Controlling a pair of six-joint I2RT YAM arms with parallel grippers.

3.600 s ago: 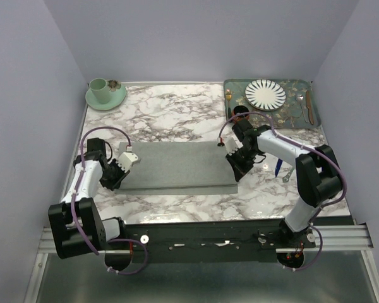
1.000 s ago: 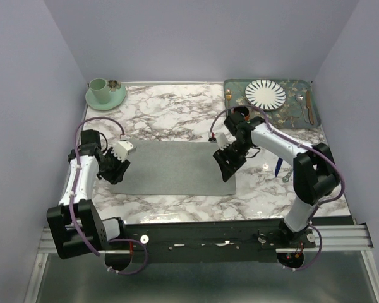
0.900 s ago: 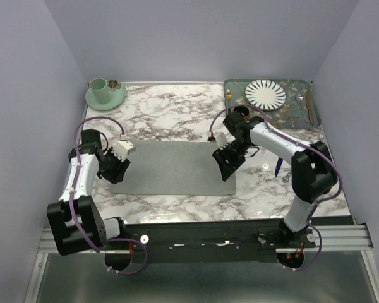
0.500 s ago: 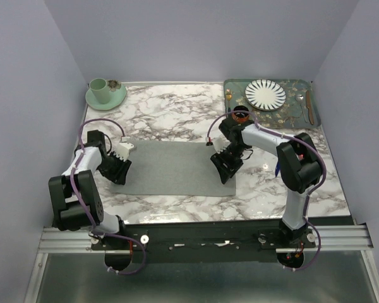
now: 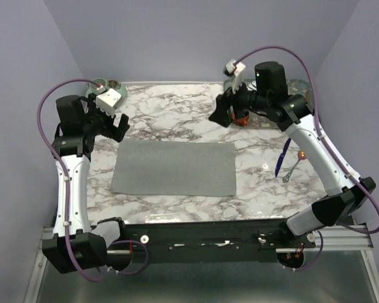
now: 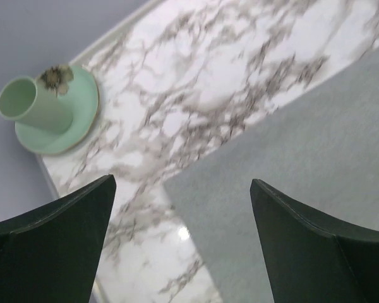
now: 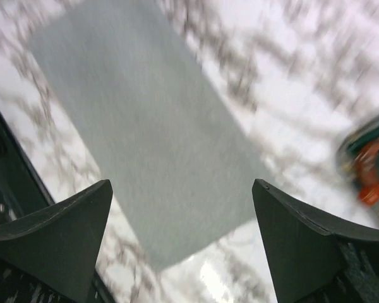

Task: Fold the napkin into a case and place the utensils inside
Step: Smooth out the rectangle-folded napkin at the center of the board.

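Note:
The napkin lies flat on the marble as a grey rectangle, with nothing on it. It also shows in the left wrist view as grey napkin and in the right wrist view as blurred napkin. My left gripper hangs high above the napkin's far left corner, open and empty. My right gripper hangs high beyond the far right corner, also open and empty. The utensils lie on the marble right of the cloth: a blue-handled one and a spoon with an orange bowl.
A mint cup on its saucer stands at the back left corner. The green tray at the back right is mostly hidden by my right arm; a small orange-rimmed dark cup sits at its near corner.
Both grippers let go of the napkin's ends, opened wide and rose up and back. The napkin stays flat where it lay.

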